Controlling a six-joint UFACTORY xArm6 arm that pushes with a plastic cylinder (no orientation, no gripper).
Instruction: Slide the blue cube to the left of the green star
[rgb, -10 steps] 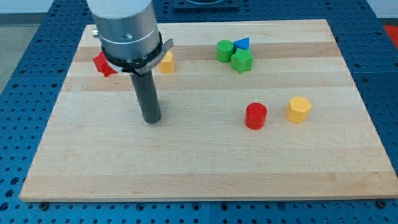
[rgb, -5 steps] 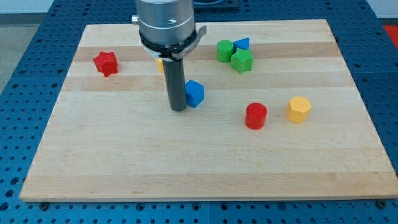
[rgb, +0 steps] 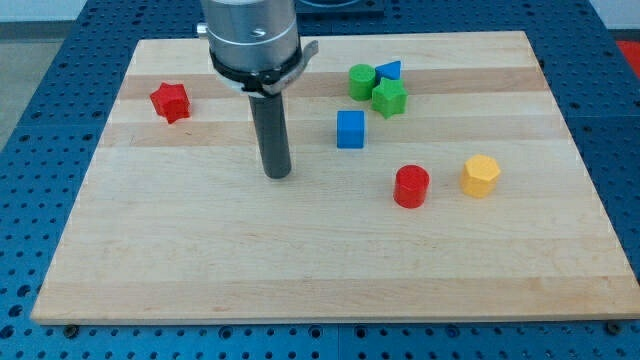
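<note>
Blue cube (rgb: 350, 129) sits on bench (rgb: 300, 260), just below-left of green star (rgb: 390, 97), apart. My tip (rgb: 277, 174) is off its left, not touching. No fingers, just a rod. Cube looks light, rigid, slippery; push its bottom face, centred.

Bright, even overhead light, sharp focus throughout, with only soft, short shadows and no glare.

Robotics lab bench, wooden board (rgb: 200, 260) on blue perforated table (rgb: 30, 120), small coloured blocks, metal arm housing (rgb: 250, 40) overhead
</note>
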